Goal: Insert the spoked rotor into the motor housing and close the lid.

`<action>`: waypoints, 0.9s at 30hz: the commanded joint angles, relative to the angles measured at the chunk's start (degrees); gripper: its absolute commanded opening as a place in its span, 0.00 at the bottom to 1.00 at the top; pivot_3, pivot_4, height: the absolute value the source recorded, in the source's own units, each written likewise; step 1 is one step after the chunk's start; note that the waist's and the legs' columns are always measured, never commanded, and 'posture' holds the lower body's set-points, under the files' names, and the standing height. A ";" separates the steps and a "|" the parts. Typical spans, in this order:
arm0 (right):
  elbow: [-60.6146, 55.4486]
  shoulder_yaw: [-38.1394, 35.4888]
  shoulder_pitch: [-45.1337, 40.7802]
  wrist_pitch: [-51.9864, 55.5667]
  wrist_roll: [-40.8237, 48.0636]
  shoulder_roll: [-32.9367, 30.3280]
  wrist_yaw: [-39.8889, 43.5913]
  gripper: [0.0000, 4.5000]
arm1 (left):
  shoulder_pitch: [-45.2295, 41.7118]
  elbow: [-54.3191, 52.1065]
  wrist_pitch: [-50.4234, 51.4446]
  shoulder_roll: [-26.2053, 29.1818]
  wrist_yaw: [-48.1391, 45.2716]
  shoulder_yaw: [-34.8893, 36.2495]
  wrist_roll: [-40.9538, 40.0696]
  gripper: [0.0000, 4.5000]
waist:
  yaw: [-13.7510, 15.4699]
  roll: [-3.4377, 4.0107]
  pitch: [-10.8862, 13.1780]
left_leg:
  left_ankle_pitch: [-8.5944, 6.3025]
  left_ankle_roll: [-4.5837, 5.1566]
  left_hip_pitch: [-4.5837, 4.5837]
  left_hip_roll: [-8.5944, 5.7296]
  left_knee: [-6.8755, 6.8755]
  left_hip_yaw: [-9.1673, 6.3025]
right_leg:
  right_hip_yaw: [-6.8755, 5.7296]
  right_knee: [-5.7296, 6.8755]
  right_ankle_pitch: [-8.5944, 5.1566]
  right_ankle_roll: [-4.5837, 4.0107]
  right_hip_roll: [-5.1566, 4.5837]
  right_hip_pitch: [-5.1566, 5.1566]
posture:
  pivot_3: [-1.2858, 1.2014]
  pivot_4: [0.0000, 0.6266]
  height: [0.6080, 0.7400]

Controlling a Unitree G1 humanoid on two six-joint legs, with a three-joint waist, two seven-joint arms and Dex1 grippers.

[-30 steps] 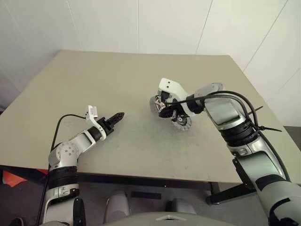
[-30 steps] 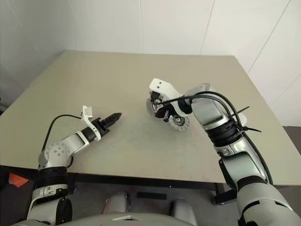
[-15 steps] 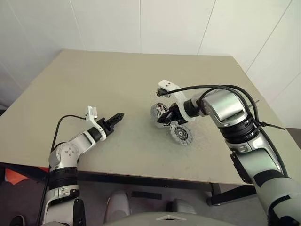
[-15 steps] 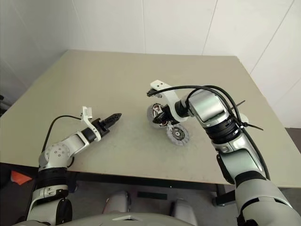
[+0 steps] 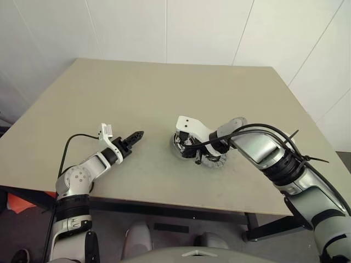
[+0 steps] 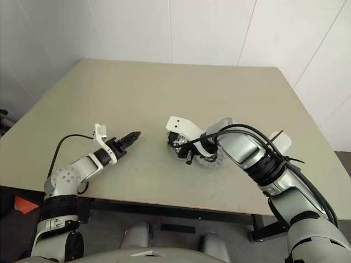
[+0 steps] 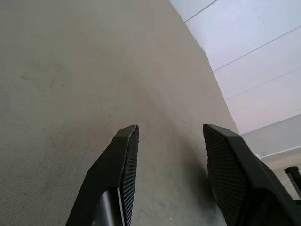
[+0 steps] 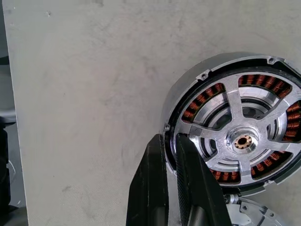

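**Rotor seated in housing, lid waiting**

The bench (image 5: 109,87) is carrying the motor housing (image 8: 188,101) at frame centre, rigid metal, likely heavy. The spoked rotor (image 8: 242,141) is sitting inside it. The right pincer (image 8: 170,150) is straddling the rim, nearly clenched; the left pincer (image 7: 169,136) is hanging released. The lid (image 5: 215,160), beside the housing, looks slippery; edge grip is best.

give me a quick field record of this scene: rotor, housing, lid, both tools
rotor: the spoked rotor sits inside the motor housing, copper windings showing between its spokes
housing: flat on the table
lid: the lid lies on the table beside the housing, not yet on it
right tool: the right tool is at the housing's rim, fingers nearly together with a thin gap, one on each side of the rim
left tool: the left tool is open, holding nothing, over bare table
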 commanded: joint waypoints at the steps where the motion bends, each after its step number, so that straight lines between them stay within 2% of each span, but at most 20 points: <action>1: 2.91 -2.54 -2.32 -0.26 -0.89 0.52 -2.05 0.29 | -0.43 -1.18 -0.88 0.03 0.05 0.80 -0.57 0.51 | 0.01 0.00 0.00 | -0.01 0.01 0.00 -0.01 0.00 0.00 | -0.01 0.00 0.00 0.00 -0.02 0.01 | 0.52 0.00 1.00; 10: 0.06 -7.23 -6.87 3.19 3.45 2.04 -1.69 0.98 | -0.91 -0.78 -0.92 0.22 -0.35 0.83 -0.32 0.51 | -0.36 0.00 0.00 | 0.04 -0.06 -0.15 0.01 -0.03 0.00 | 0.00 -0.04 0.01 0.00 0.04 -0.16 | 0.52 0.00 1.00; 11: -0.61 -8.32 -7.53 3.66 4.19 2.09 -1.65 0.99 | -1.00 -0.62 -0.96 0.29 -0.42 0.81 -0.24 0.51 | -0.35 0.00 0.00 | 0.04 -0.06 -0.17 0.01 -0.03 0.00 | 0.00 -0.04 0.01 0.00 0.04 -0.18 | 0.52 0.00 1.00; 16: -1.04 -13.56 -8.49 -3.22 2.34 0.59 -4.96 0.99 | -2.63 1.38 -1.79 0.22 -0.29 1.07 0.31 0.51 | -0.15 -0.01 -0.01 | 0.04 -0.06 -0.15 0.01 -0.02 0.00 | -0.01 -0.04 0.01 0.00 0.03 -0.15 | 0.52 0.00 1.00; 19: -3.12 -13.49 -4.93 -13.49 -2.35 -5.35 -5.53 0.99 | -3.58 1.55 -1.16 0.37 -0.99 0.19 0.42 0.51 | 0.23 -0.03 -0.02 | 0.05 -0.07 -0.15 -0.03 0.01 0.00 | -0.02 -0.04 0.02 0.01 -0.03 -0.09 | 0.52 0.00 1.00; 22: -2.99 -10.93 3.25 -27.61 -11.47 -15.48 -7.24 0.85 | -5.47 2.31 -0.61 1.48 -2.12 -1.21 1.31 0.51 | 1.42 -0.10 -0.06 | 0.04 -0.06 -0.15 -0.03 0.03 0.00 | -0.06 -0.12 0.01 0.03 -0.07 -0.01 | 0.52 0.00 1.00; 25: -4.33 -12.12 11.21 -32.90 -15.36 -22.29 -7.29 0.64 | -8.07 4.34 -0.41 2.73 -3.37 -2.13 2.04 0.51 | 1.54 -0.05 -0.02 | 0.02 -0.02 -0.18 -0.11 0.03 0.01 | -0.06 -0.16 -0.04 0.13 -0.15 0.01 | 0.52 0.00 1.00; 27: -5.95 -13.46 15.12 -34.18 -16.25 -24.69 -6.55 0.49 | -9.42 5.96 -0.44 3.28 -4.19 -2.82 2.69 0.51 | 1.07 0.01 -0.01 | -0.01 0.02 -0.18 -0.10 0.02 0.02 | -0.03 -0.13 -0.04 0.13 -0.12 -0.06 | 0.52 0.00 1.00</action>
